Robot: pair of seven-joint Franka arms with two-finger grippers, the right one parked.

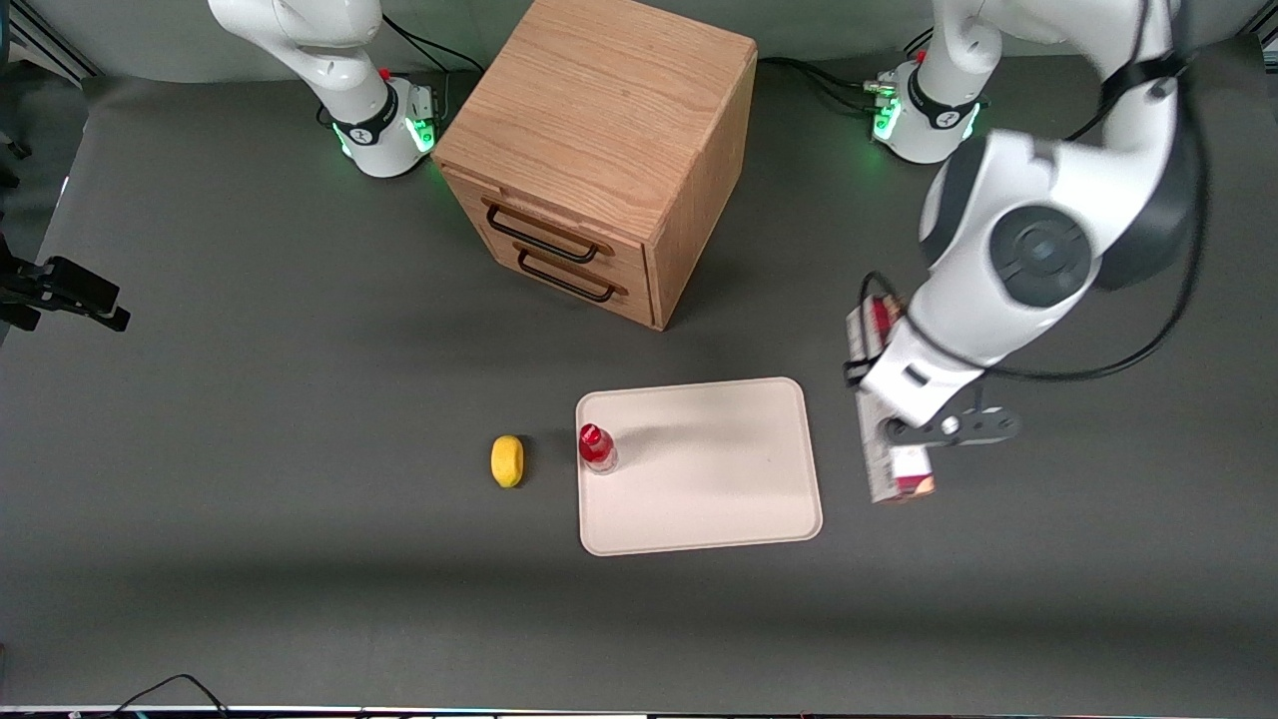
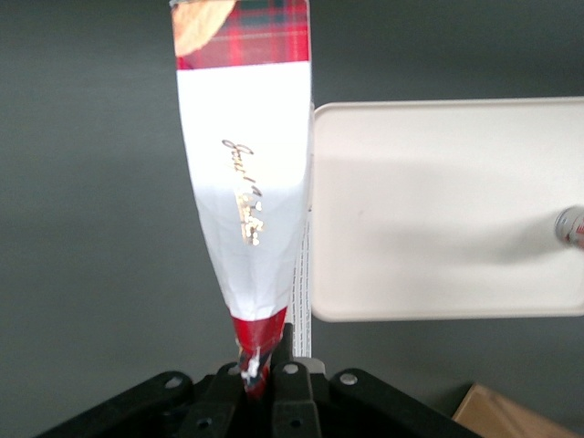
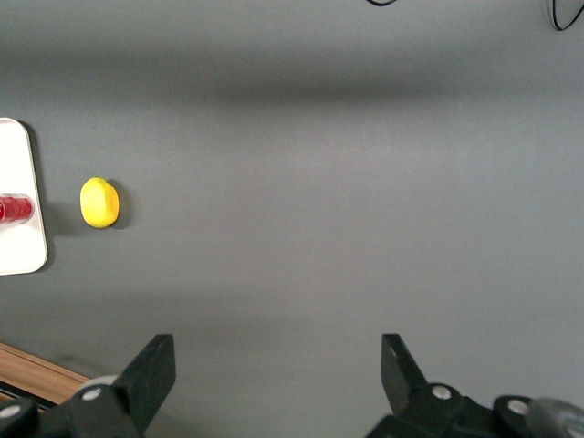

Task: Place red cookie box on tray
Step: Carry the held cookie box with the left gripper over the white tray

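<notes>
Cardboard pinched near its middle: the hand (image 2: 265, 379) is closed tight on the cookie box (image 2: 245, 201), and the box sticks out on both sides of the fingers, the cookie picture at one end. In the front view the box (image 1: 899, 469) is beside the tray (image 1: 699, 469), toward the working arm's end of the bench (image 1: 250, 399), and not yet over it; it is lifted clear of the bench. Gripping the thin box near its middle probably leaves its full length free to be laid flat. A small red-capped bottle (image 1: 596, 446) stands on the tray by the rim nearest the parked arm, so the bare part nearer the box looks the safest spot. A yellow lemon (image 1: 507, 460) lies on the bench just beside that rim. The wooden drawer cabinet (image 1: 599, 150) sits farther from the front camera, well apart from the tray.
</notes>
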